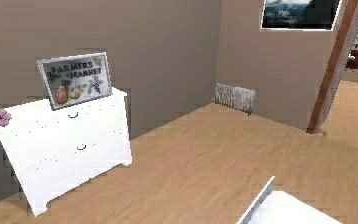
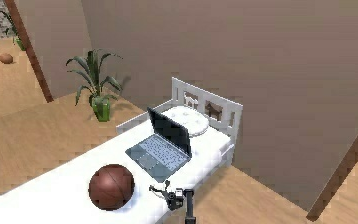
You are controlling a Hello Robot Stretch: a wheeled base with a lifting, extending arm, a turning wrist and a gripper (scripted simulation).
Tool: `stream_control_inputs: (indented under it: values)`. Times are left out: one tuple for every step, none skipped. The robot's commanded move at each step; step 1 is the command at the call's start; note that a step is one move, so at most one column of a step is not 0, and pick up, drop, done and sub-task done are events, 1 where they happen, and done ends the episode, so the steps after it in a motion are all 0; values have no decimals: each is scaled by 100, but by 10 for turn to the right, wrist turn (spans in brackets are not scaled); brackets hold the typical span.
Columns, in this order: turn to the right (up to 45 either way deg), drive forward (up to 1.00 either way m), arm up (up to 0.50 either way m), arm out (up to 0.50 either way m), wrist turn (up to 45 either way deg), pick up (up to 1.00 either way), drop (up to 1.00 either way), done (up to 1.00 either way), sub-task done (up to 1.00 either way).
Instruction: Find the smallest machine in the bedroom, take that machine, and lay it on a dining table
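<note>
An open dark grey laptop (image 2: 165,142) lies on the white bed (image 2: 67,178) in the arm side view, its screen facing the picture's left. My gripper (image 2: 159,188) shows at the bottom, just below the laptop's near corner, at the end of the dark arm (image 2: 190,210). A brown ball (image 2: 112,186) rests on the bed left of the gripper. With the bed and these things right behind the fingers, I cannot tell whether the gripper holds anything.
A round white pillow (image 2: 190,117) lies by the white headboard (image 2: 209,104). A potted plant (image 2: 98,85) stands beyond the bed. In the forward view a white dresser (image 1: 72,150) carries a framed picture (image 1: 76,80) and a pink flower (image 1: 1,118). A wall radiator (image 1: 234,96) and a doorway (image 1: 349,70) lie ahead.
</note>
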Motion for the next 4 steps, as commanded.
stream_control_inputs:
  values:
    - [0,0,10,0,0,0,0,0,0]
    - [0,0,50,0,0,0,0,0,0]
    - [0,0,12,0,0,0,0,0,0]
    - [0,0,0,0,-450,0,0,0,0]
